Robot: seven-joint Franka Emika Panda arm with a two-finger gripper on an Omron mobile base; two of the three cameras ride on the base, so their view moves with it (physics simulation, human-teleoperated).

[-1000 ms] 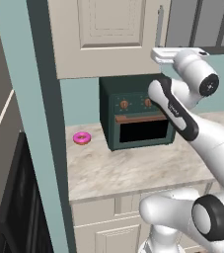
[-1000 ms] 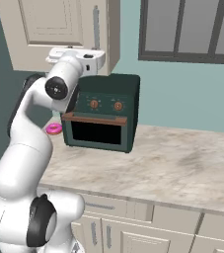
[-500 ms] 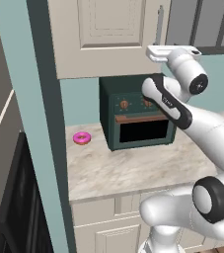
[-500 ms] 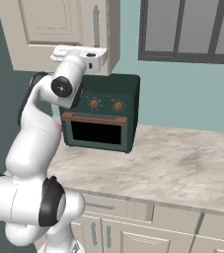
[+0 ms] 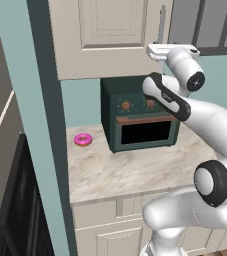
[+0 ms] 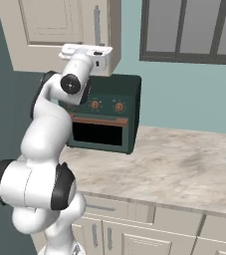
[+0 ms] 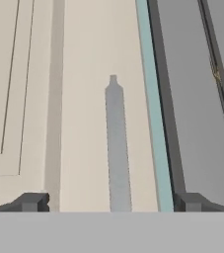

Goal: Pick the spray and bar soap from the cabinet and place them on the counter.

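While jaws stay spread, hand seemingly nearer cabinet (image 5: 105,35) handle (image 7: 117,148), door closed

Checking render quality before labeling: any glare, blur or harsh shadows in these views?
Left base view: sharp, flat lighting, soft shade under the cabinet. Right base view: even light, no glare on the counter. Hand view: the handle looks soft-edged up close.

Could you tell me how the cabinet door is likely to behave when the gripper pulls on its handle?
The cabinet door looks like a rigid panel, so it should swing rather than flex. Its handle is a slim, smooth bar, so the open gripper might slip unless it closes squarely around it.
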